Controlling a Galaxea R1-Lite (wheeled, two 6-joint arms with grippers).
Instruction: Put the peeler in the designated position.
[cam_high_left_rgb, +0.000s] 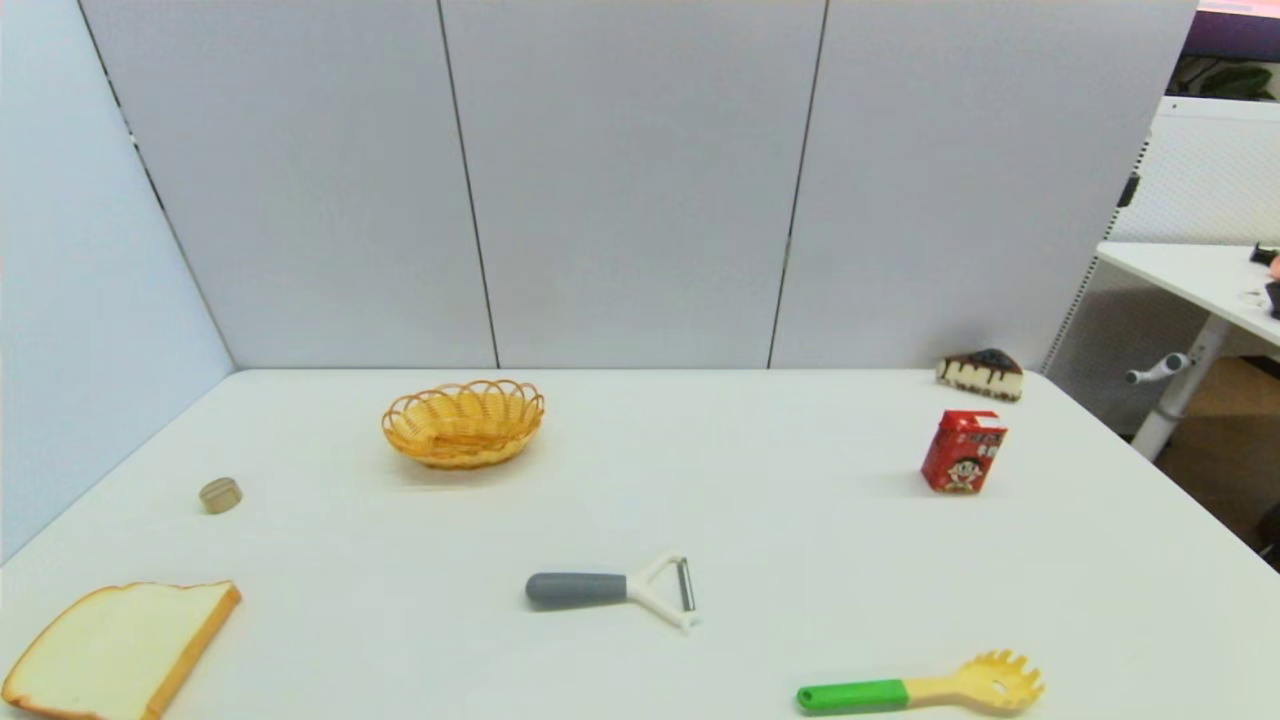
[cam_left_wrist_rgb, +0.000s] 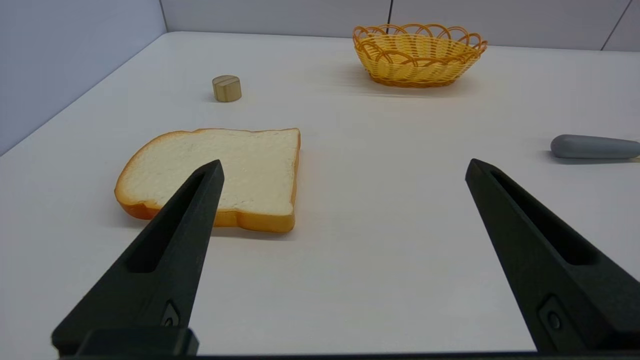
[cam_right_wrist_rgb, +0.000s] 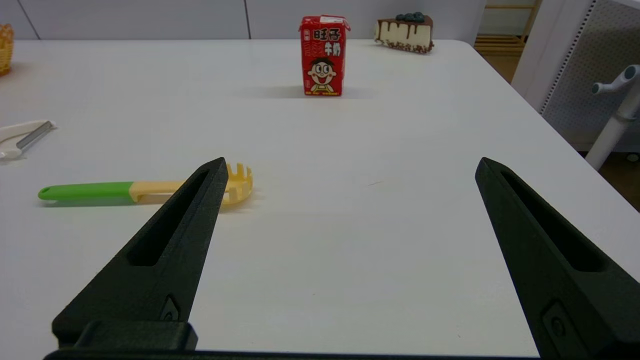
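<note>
With both tools released, bring your left tool (cam_left_wrist_rgb: 345, 167) across the grey-handled, white-headed Y-shaped peeler's (cam_high_left_rgb: 612, 589) handle, probably squarely.

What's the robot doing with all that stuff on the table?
Nothing is being held yet. The peeler lies flat near the front middle of the table, untouched. The left gripper is open and empty, low over the table near the bread. The right gripper is open and empty too, near the pasta spoon. A basket, a milk carton, a cake slice and a small wooden block sit around them.
</note>
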